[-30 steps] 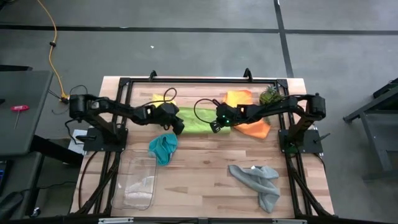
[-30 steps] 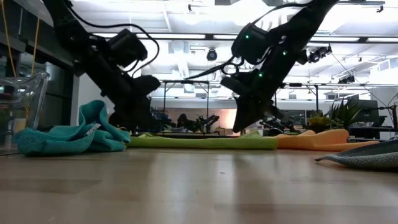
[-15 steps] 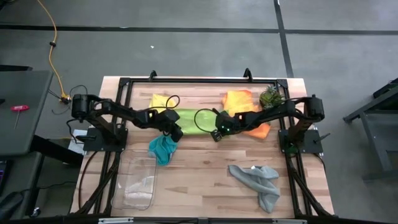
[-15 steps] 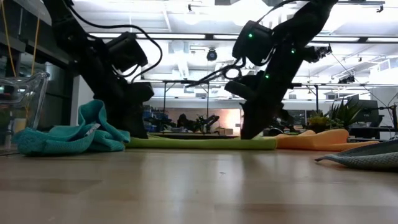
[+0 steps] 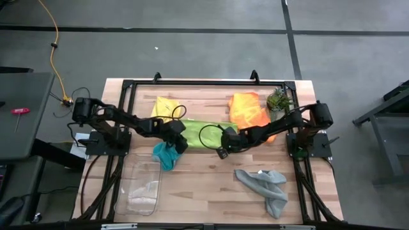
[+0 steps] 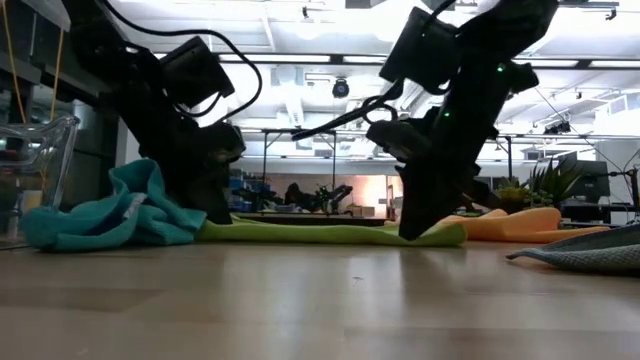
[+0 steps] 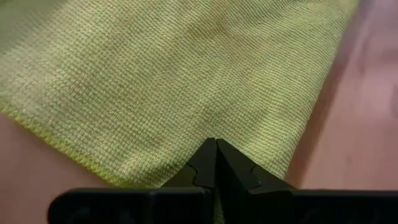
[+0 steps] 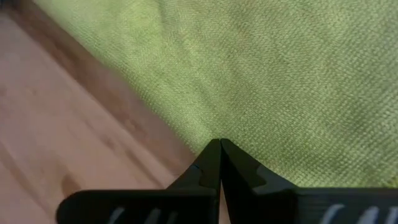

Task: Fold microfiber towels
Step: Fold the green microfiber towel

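Microfiber towels lie spread over the wooden counter (image 5: 211, 172): the lime green towel (image 5: 203, 126) is stretched flat near the middle, between the two arms, the yellow towel (image 5: 163, 106) sits toward the far edge on the left, the orange towel (image 5: 248, 110) toward the far edge on the right, the teal towel (image 5: 165, 154) is bunched just in front of the lime one on the left, and the grey towel (image 5: 265, 185) lies crumpled near the front right, well apart from the rest. The left tool (image 5: 181, 145) is down at the near left corner of the lime green towel, its jaws pressed together on the cloth's edge; the left wrist view shows the dark tips meeting on the green weave (image 7: 186, 81). The right tool (image 5: 221, 152) is down at the near right corner of the same towel, its jaws likewise pinched together on the hem, with bare wood just beside it in the right wrist view. From the low view the lime towel (image 6: 330, 234) lies low along the counter between both tools. A clear plastic tray (image 5: 142, 186) rests at the front left, and a small green plant (image 5: 277, 99) stands by the orange towel.
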Controlling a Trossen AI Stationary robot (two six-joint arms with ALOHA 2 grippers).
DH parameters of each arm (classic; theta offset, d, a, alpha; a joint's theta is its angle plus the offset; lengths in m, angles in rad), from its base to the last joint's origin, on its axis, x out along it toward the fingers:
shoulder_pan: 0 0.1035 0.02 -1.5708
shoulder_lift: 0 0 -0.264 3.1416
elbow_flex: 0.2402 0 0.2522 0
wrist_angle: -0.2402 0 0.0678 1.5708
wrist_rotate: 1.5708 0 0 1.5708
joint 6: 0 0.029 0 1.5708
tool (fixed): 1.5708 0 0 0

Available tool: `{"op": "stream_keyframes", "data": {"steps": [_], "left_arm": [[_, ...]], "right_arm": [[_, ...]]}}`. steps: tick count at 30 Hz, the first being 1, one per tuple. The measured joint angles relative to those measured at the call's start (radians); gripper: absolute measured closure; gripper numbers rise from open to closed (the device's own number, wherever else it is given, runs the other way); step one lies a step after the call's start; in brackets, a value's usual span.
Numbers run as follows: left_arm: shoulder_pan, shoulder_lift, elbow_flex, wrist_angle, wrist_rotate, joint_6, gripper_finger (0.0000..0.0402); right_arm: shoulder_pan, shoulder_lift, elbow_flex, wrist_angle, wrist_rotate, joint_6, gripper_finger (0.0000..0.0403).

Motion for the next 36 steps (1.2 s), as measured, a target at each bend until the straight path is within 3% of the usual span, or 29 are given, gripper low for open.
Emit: {"op": "stream_keyframes", "data": {"steps": [7, 13, 18, 21, 25, 29, 36], "left_arm": [[-0.033, -0.001, 0.000, -0.001, -0.013, -0.014, 0.0402], [-0.023, -0.013, -0.002, -0.011, -0.016, -0.015, 0.0402], [-0.023, -0.013, -0.002, -0.008, -0.021, -0.013, 0.0402], [-0.023, -0.013, -0.002, -0.003, -0.029, -0.011, 0.0401], [-0.023, -0.014, -0.002, 0.006, -0.032, -0.011, 0.0401], [-0.023, -0.014, -0.002, 0.011, -0.032, -0.011, 0.0401], [-0.022, -0.014, -0.002, 0.015, -0.032, -0.012, 0.0401]], "right_arm": [[-0.014, -0.096, 0.000, -0.082, 0.015, 0.018, 0.0403], [-0.036, -0.296, 0.000, -0.306, 0.043, 0.047, 0.0403], [-0.039, -0.378, 0.000, -0.462, 0.019, 0.124, 0.0383], [-0.066, -0.391, -0.048, -0.425, -0.027, 0.149, 0.0342], [-0.102, -0.387, -0.174, -0.212, -0.123, 0.187, 0.0263], [-0.149, -0.386, -0.262, -0.084, -0.125, 0.258, 0.0193], [-0.189, -0.386, -0.281, -0.064, -0.092, 0.277, 0.0171]]}}
